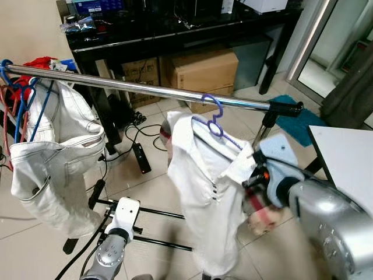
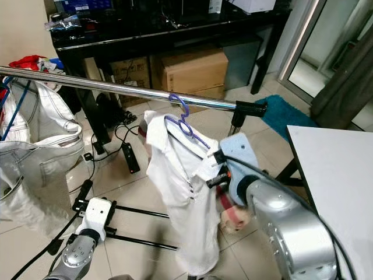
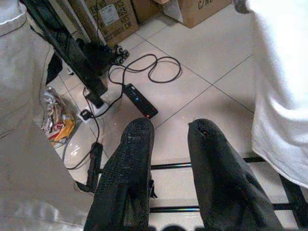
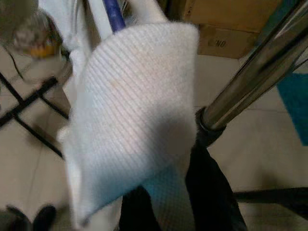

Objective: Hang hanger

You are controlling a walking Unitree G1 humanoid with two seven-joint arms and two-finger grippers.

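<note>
The right gripper (image 2: 214,169) pinches the white polo shirt (image 1: 204,198) at its collar, probably to steady it while the purple hanger (image 1: 217,123), up and away from the fingers, hooks over the chrome rail (image 1: 145,87). The collar hides the fingertips. The left gripper (image 3: 168,139) hangs low, its fingers apart and empty

White trousers (image 1: 52,157) hang at left of frame, beside red and blue hangers (image 1: 17,96) at far left. Black desk (image 1: 175,29) across top of frame, cardboard boxes (image 1: 204,73) beneath it. Black power strip (image 1: 141,157) with looped cables on tiled floor, centre-left. Teal mat (image 1: 294,119) right of centre. White table corner (image 1: 349,157) at right edge.
</note>
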